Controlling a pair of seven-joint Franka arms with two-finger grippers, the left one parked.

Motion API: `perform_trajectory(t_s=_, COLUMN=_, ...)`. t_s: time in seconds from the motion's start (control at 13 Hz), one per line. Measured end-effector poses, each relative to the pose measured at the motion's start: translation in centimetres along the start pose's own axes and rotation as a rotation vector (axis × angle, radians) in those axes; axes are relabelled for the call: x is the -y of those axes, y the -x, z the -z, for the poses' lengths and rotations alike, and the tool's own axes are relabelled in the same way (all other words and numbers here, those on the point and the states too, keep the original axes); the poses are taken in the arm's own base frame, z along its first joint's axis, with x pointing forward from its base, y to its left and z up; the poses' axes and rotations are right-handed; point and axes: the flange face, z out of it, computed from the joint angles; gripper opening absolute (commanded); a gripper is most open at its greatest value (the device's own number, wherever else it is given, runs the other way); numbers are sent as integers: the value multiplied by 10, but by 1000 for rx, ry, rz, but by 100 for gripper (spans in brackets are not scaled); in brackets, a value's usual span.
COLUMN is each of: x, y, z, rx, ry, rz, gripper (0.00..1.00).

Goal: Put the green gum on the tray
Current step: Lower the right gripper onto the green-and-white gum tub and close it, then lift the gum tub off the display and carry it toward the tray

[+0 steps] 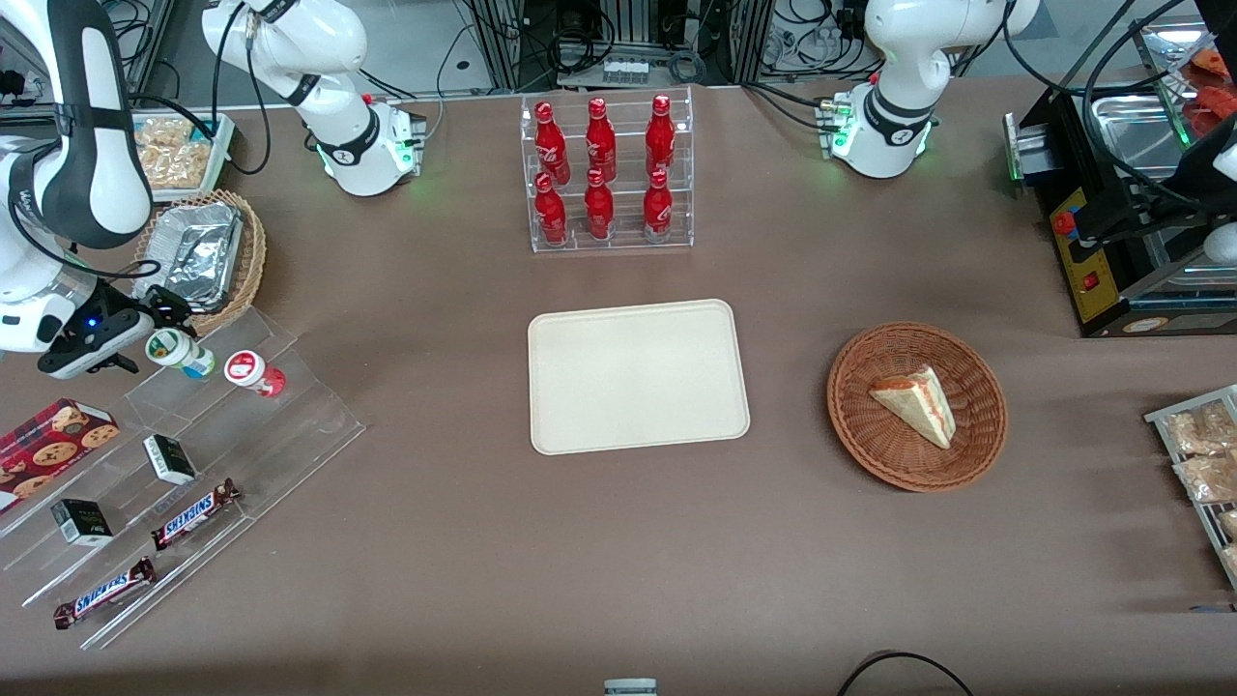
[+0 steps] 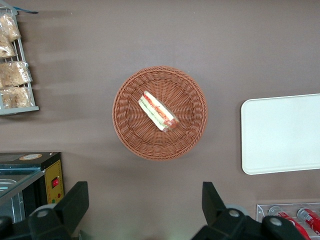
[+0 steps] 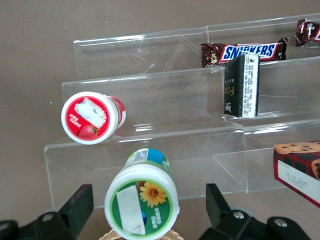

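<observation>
Fingers point(image 3: 75, 212) of your gripper point(image 3: 150, 220) are standing wide apart, above the green gum point(image 3: 142, 207) without touching it. From the front, the gripper point(image 1: 145, 333) is hovering at the working arm's end of the counter point(image 1: 580, 561), right by the green gum point(image 1: 180, 353), which is lying tipped on the top step of the clear acrylic stand point(image 1: 193, 464). Beside it on the next step, the red gum canister point(image 1: 253, 373) is lying tipped too. You are looking at Snickers bars point(image 1: 193, 514), small dark boxes point(image 1: 170, 458) and a cookie box point(image 1: 53, 442) on the steps nearer the camera. Your tray point(image 1: 636, 375) is sitting bare at mid-counter, well apart from the gum, with a wicker basket point(image 1: 850, 406) holding a sandwich wedge point(image 1: 916, 404) toward the parked arm's end.
</observation>
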Motion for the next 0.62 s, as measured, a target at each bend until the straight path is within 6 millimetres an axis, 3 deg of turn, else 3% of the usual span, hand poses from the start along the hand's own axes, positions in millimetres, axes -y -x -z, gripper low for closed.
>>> perform_trajectory(t_s=0.08, x=0, y=0, z=-1, rx=-2, ry=3, rz=1, gripper=98)
perform_trajectory(t_s=0.15, x=0, y=0, z=-1, rx=-2, ry=3, rz=1, gripper=88)
perform_trajectory(t_s=0.23, x=1, y=0, z=-1, rx=-2, ry=3, rz=1, gripper=57)
perform_trajectory(t_s=0.31, x=1, y=0, z=-1, rx=-2, ry=3, rz=1, gripper=19)
perform_trajectory(t_s=0.38, x=1, y=0, z=-1, rx=-1, ry=2, rz=1, gripper=0)
perform_trajectory(t_s=0.62, x=1, y=0, z=-1, rx=-1, ry=2, rz=0, gripper=0)
